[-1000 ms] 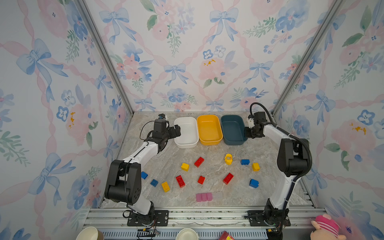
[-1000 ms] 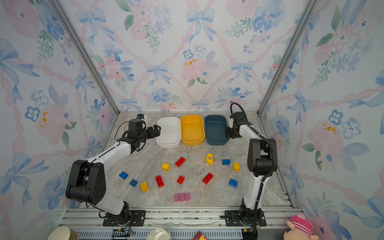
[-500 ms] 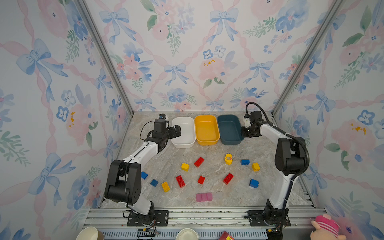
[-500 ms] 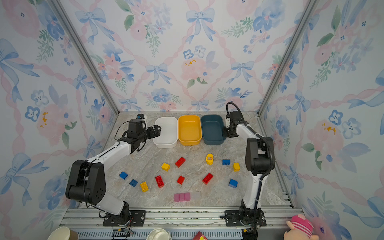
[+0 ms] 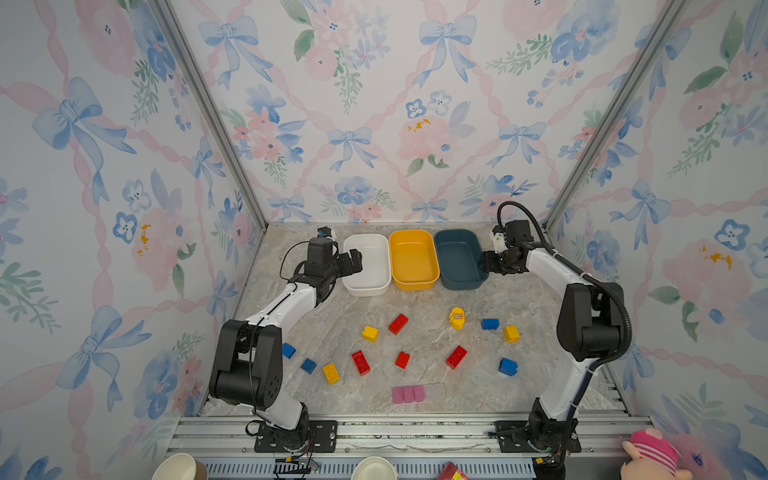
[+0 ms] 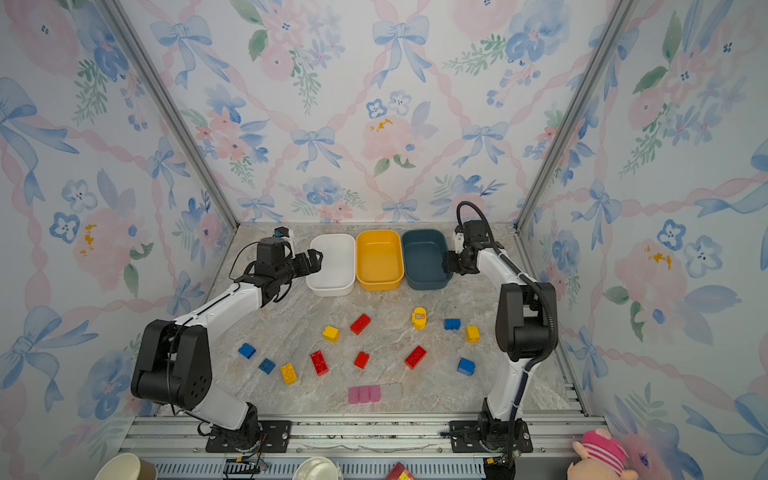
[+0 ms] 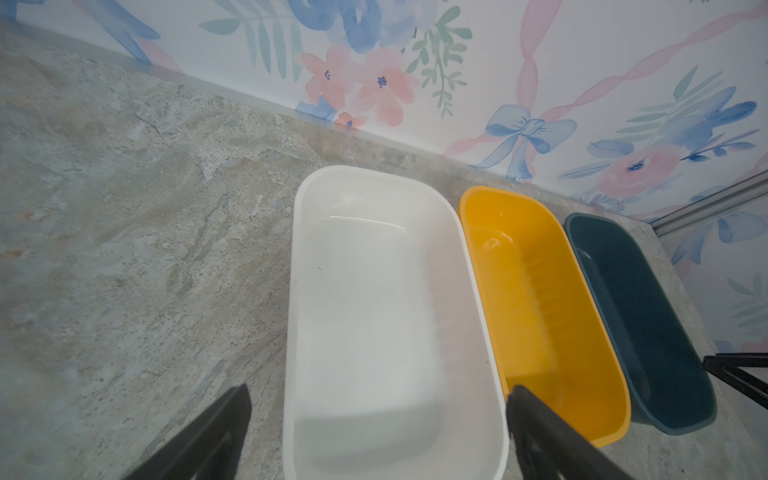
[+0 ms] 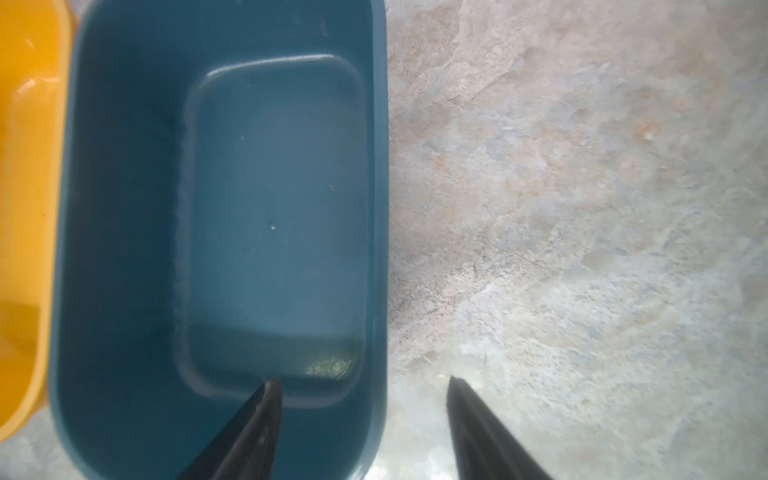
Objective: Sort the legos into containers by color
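Right gripper (image 8: 362,380), jaws apart, straddles one wall of the teal tub (image 8: 120,208) at lower centre; left gripper (image 7: 376,392) stands wide open at the white tub (image 7: 297,257), lower frame

Wallpaper covers all three sides: the far wall (image 5: 374,124), the left wall (image 5: 83,208) and the right wall (image 5: 706,187) carry pale blue bows, a lattice of pink ribbon, pink and blue flowers and green sprigs on white. Bare aluminium posts (image 5: 208,112) run up the two far corners. Underfoot is a grey-beige marbled slab (image 5: 415,299), evenly lit, with only soft shadows. A ribbed metal rail (image 5: 415,428) closes the near edge
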`<state>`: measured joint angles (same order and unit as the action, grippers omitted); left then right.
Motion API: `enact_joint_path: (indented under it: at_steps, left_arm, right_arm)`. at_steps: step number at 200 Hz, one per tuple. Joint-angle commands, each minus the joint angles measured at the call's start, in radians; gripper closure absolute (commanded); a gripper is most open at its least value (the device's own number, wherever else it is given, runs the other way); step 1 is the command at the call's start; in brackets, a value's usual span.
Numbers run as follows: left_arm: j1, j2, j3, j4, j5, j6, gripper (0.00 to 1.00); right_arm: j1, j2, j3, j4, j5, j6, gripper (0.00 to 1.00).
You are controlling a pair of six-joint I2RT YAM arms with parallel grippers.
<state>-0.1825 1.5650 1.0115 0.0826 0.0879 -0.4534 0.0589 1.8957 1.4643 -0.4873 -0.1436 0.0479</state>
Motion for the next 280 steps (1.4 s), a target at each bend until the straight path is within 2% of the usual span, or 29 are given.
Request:
enact_joint_path:
  at_steps: [1,56,109,185,280]
  left_arm:
    - [0.006,-0.041,-0.023,0.025,0.016,0.001,0.02]
    - [0.008,-0.1,-0.077,0.029,0.019,-0.002,0.02]
    - [0.006,-0.165,-0.156,0.056,0.047,-0.035,0.02]
    - [0.005,-0.242,-0.247,0.07,0.06,-0.06,0.02]
    - [0.005,-0.262,-0.287,0.091,0.07,-0.076,0.02]
  right_arm:
    - [-0.008,-0.086,-0.043,-0.053,-0.023,0.037,0.3]
    - [0.055,-0.292,-0.249,-0.081,0.013,0.131,0.18]
    - [0.205,-0.41,-0.412,-0.077,0.08,0.215,0.11]
    - [0.356,-0.358,-0.453,-0.042,0.113,0.288,0.1]
    - [0.411,-0.216,-0.43,-0.001,0.146,0.297,0.11]
